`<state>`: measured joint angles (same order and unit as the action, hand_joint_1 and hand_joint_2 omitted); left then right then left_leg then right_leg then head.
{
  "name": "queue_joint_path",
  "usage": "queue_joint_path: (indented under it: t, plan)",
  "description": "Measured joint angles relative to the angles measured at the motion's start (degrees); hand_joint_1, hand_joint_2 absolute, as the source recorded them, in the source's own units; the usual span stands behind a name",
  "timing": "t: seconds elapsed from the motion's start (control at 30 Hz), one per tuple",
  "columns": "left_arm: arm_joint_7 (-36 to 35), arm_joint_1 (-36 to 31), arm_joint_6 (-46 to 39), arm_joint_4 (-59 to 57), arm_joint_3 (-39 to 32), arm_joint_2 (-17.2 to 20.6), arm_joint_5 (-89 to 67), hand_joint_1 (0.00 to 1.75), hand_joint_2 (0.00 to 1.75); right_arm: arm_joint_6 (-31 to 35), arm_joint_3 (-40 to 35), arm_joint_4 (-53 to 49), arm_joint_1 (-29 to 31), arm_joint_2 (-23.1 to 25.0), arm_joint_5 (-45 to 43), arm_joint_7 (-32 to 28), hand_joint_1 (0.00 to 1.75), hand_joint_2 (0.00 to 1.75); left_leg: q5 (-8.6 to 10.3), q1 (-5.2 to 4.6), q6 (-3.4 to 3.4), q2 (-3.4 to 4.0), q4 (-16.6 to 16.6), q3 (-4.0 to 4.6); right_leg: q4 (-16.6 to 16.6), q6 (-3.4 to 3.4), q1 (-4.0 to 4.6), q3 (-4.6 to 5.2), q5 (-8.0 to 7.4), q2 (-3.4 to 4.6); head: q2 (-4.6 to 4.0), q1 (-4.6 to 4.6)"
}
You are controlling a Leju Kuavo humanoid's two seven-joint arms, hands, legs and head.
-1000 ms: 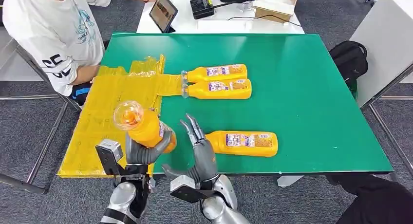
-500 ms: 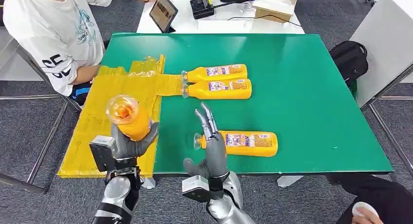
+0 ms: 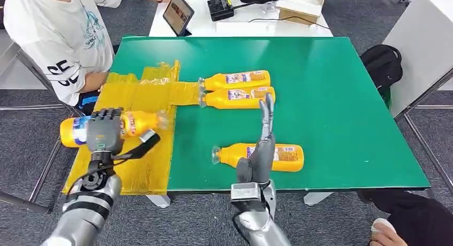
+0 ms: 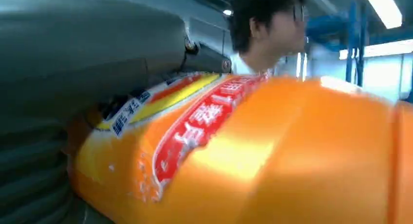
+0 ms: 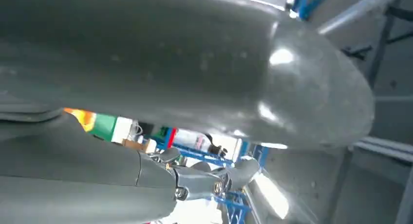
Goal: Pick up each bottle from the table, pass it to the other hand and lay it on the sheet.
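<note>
Grey carpet surrounds a green desk (image 3: 320, 96), with a yellow sheet (image 3: 131, 144) draped over its nine o'clock side and hanging past the near edge.

Over the sheet, the left hand (image 3: 104, 131) wraps its fingers around a juice bottle (image 3: 133, 123); the left wrist view shows the orange body and red label pressed close against the grey palm. That bottle lies level, its long axis running nine to three o'clock, its cap end toward three o'clock and its base out beyond the sheet's nine o'clock edge. I cannot tell whether it already rests on the sheet or hangs just above it.

At about six o'clock on the desk, the right hand (image 3: 262, 150) stands upright with fingers straight and apart, holding nothing. Just behind it a second bottle (image 3: 267, 156) lies on the bare green, long axis nine to three, cap toward nine o'clock.

Farther toward twelve o'clock, two more bottles (image 3: 237, 89) lie side by side and touching, caps toward nine o'clock, with their necks reaching onto a strip of the sheet and their bodies on the green.

As I judge it, the handover for the held bottle is done and only its laying down is left; the near bottle is untouched, and the far pair probably also waits, since they lie mostly off the sheet.

A person in a white shirt (image 3: 59, 37) sits at ten o'clock.
</note>
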<state>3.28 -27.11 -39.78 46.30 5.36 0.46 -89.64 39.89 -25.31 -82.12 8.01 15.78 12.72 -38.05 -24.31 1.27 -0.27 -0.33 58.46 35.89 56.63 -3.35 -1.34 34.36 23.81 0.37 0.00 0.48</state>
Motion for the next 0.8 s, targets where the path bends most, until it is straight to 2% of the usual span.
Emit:
queue_joint_path:
  t: [0.27,0.8]
  plan:
    - [0.85,-4.97,1.97,-13.24,0.74,3.51,1.01,1.75,1.75,0.09,0.87,-1.44,-0.12,0.0,-1.11,0.0,0.0,0.0,-0.01,-0.01,0.0,0.04,0.0,0.03,0.0,0.0,-0.01,0.01,0.0,0.02,0.0,0.0]
    - [1.66,-5.96,3.78,-17.54,0.63,4.08,2.62,1.75,1.75,0.09,1.51,-1.88,-0.3,0.0,-1.42,0.0,0.0,0.0,-0.01,-0.01,0.0,0.03,0.0,0.03,0.0,0.0,-0.01,0.01,0.0,0.01,0.0,0.0]
